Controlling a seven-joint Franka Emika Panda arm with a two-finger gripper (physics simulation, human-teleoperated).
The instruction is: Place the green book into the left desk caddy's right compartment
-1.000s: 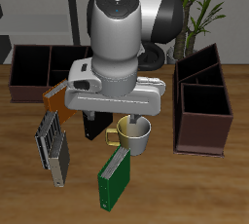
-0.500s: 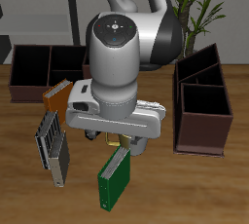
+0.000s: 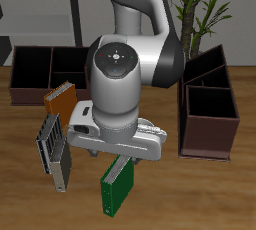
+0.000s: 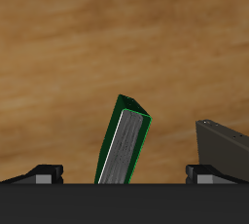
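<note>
The green book (image 3: pixel 118 189) stands upright near the table's front edge, white page edges showing. It also shows in the wrist view (image 4: pixel 124 142), between my two fingertips. My gripper (image 3: pixel 120 160) hangs just above the book, mostly hidden under the arm's bulk. In the wrist view the gripper (image 4: pixel 124 175) is open and empty, with its jaws wide apart on either side of the book. The left desk caddy (image 3: pixel 182 114) is the longer dark brown box at the back. Its right compartment (image 3: pixel 210 124) is the cell at its right end, behind the arm.
A grey book (image 3: pixel 55 152) stands close beside the green one and shows in the wrist view (image 4: pixel 226 148). An orange book (image 3: pixel 59 99) stands farther back. The longer brown caddy (image 3: pixel 22 94) is at the back. A plant (image 3: pixel 205 9) stands behind the two-cell caddy.
The arm has moved toward the table's front edge and lowered over the green book. The mug seen earlier is now hidden behind the arm.
</note>
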